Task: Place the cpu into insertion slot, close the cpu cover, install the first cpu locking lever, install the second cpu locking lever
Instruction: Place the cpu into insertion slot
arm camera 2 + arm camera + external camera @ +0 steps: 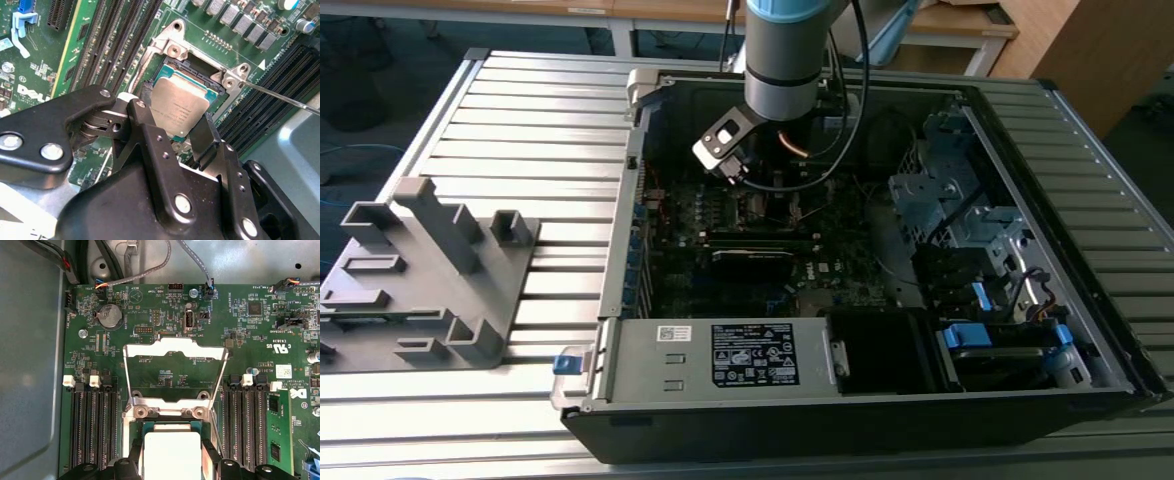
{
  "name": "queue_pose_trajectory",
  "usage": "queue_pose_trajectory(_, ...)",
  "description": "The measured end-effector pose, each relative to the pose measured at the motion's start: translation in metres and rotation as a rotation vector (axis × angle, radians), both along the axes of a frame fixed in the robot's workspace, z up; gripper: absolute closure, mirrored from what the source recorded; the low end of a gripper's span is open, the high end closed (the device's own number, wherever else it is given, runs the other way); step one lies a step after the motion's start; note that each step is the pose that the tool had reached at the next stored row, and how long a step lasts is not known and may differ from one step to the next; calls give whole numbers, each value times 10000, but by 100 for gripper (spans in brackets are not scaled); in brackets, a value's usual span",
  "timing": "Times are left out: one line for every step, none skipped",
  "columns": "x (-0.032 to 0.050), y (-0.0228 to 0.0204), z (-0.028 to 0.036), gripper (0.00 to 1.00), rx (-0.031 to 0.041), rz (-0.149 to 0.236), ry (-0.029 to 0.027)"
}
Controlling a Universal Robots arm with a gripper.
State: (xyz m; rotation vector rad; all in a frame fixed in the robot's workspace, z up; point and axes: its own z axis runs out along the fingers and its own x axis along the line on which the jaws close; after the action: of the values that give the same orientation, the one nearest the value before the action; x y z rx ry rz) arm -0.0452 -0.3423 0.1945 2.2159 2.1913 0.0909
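The cpu (179,107) is a flat silver-grey square, held between the fingers of the claw (175,131) just over the insertion slot (195,70), a dark square with a thin metal rim; the cpu cover (174,347), a thin silver frame, stands open on its hinge.

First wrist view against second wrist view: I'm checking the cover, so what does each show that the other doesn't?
First wrist view: the cpu cover standing open, a round coin battery. Second wrist view: the thin lever rod beside the insertion slot. Both: the cpu between the fingers, over the slot.
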Motion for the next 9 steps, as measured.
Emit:
queue_pose_trajectory(0,0,-1,46,2,0,0)
queue_pose_trajectory(0,0,0,46,2,0,-1)
queue_pose_trajectory(0,0,5,46,1,0,-1)
queue_pose_trajectory(0,0,10,46,2,0,-1)
queue_pose_trajectory(0,0,16,46,1,0,-1)
queue_pose_trajectory(0,0,22,46,1,0,0)
queue_pose_trajectory(0,0,28,46,0,0,0)
queue_pose_trajectory(0,1,28,46,2,0,-1)
queue_pose_trajectory(0,1,28,46,4,0,-2)
